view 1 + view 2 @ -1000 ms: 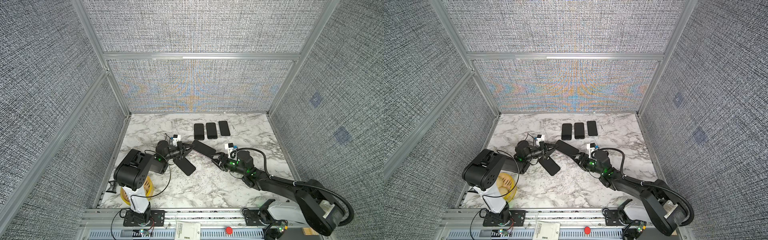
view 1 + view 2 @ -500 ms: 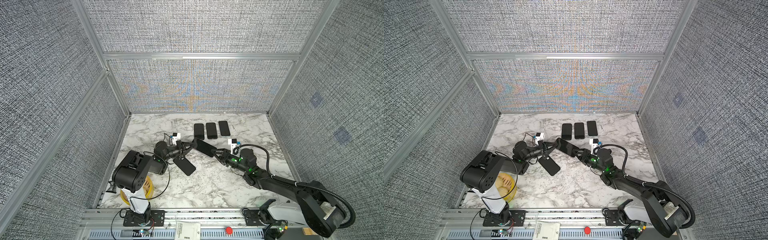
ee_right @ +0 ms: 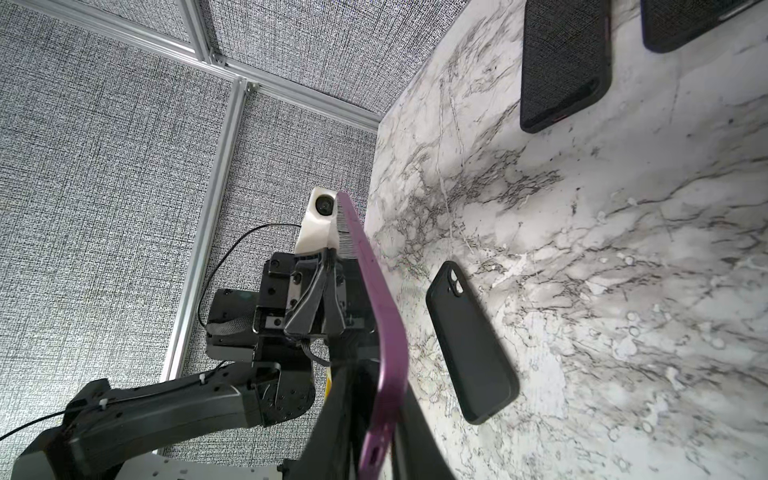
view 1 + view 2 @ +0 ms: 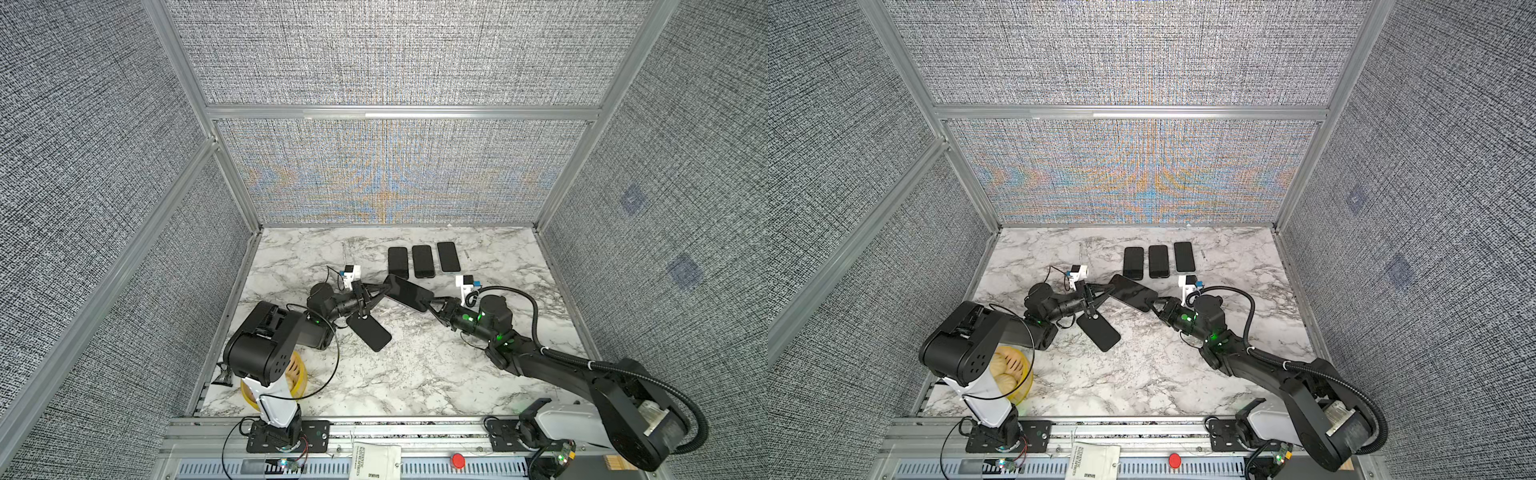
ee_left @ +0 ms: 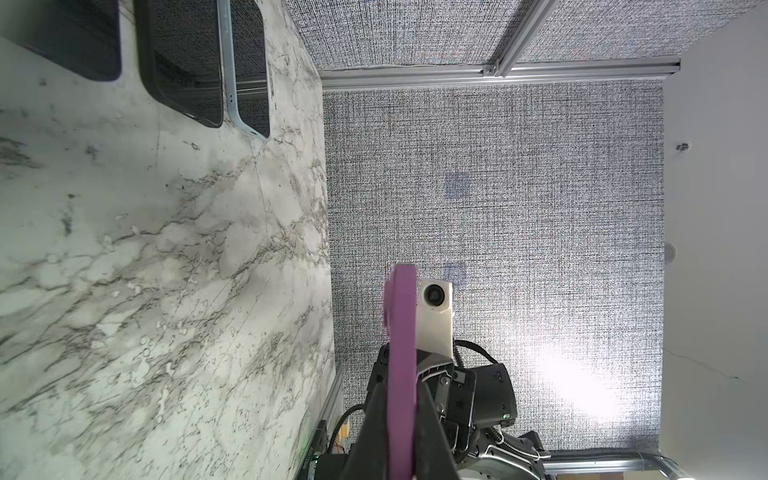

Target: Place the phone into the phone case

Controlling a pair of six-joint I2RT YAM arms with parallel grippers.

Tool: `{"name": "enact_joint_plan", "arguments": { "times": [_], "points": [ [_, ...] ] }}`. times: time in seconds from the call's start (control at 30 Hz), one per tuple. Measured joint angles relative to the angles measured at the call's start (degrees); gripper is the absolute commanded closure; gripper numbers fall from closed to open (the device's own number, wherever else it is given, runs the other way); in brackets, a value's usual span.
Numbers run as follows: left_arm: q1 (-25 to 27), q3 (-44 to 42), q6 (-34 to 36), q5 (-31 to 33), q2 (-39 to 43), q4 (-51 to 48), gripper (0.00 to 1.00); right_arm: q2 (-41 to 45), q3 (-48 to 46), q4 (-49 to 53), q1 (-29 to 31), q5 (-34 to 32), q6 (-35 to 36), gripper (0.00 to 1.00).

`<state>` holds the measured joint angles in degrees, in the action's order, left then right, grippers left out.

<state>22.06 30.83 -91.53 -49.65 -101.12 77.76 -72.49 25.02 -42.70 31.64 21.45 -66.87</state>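
Observation:
A phone (image 4: 407, 292) with a purple rim and a dark screen hangs above the table in both top views, between the two arms. My left gripper (image 4: 384, 287) is shut on its left end, and the purple edge (image 5: 401, 353) runs out from between those fingers. At the opposite end my right gripper (image 4: 430, 302) is shut on the phone (image 3: 382, 332), a finger pressed to each face. The black phone case (image 4: 369, 331) lies flat on the marble, below and left of the phone, apart from both grippers. Its camera cutout shows in the right wrist view (image 3: 471, 345).
Three more dark phones (image 4: 423, 261) lie side by side at the back of the table (image 4: 415, 374). A yellow basket (image 4: 297, 370) sits at the front left, partly under the left arm. Grey fabric walls close in three sides.
My right gripper has moved up and back to the phone's free end and closed on it. The left gripper has kept its hold and lifted the phone slightly toward the back.

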Motion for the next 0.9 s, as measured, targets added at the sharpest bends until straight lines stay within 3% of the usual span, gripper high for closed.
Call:
{"name": "enact_joint_plan", "arguments": {
  "times": [0.23, 0.33, 0.43, 0.53, 0.67, 0.77, 0.9],
  "points": [
    [-0.39, -1.53, 3.98, -0.24, 3.93, -6.1, 0.43, 1.57, 0.0, 1.29, -0.35, 0.83, 0.68, 0.91],
    [-2.38, -0.81, 10.01, 0.2, 9.79, -17.44, 0.35, 3.91, -0.57, 3.76, -1.49, 1.29, 1.14, 0.92],
    [-4.57, 3.63, 19.85, 3.17, 16.35, -35.78, 0.18, 7.54, -1.03, 9.33, -3.1, 1.27, 2.45, 0.94],
    [-5.03, 11.61, 30.91, 10.45, 19.85, -58.31, 0.13, 11.47, -0.98, 15.98, -4.17, 1.38, 4.5, 0.94],
    [-5.9, 20.46, 41.48, 21.07, 15.52, -81.37, 0.12, 13.86, 0.07, 24.39, -4.46, 2.93, 7.87, 0.95],
    [-6.97, 23.89, 45.9, 24.28, 9.51, -90.42, 0.13, 13.64, 0.5, 27.78, -4.52, 4.55, 9.42, 0.95],
    [-7.3, 25.27, 48.94, 25.68, 4.87, -95.08, 0.13, 12.24, 1.75, 30.75, -4.52, 7.56, 11.5, 0.96]
  ]
}}
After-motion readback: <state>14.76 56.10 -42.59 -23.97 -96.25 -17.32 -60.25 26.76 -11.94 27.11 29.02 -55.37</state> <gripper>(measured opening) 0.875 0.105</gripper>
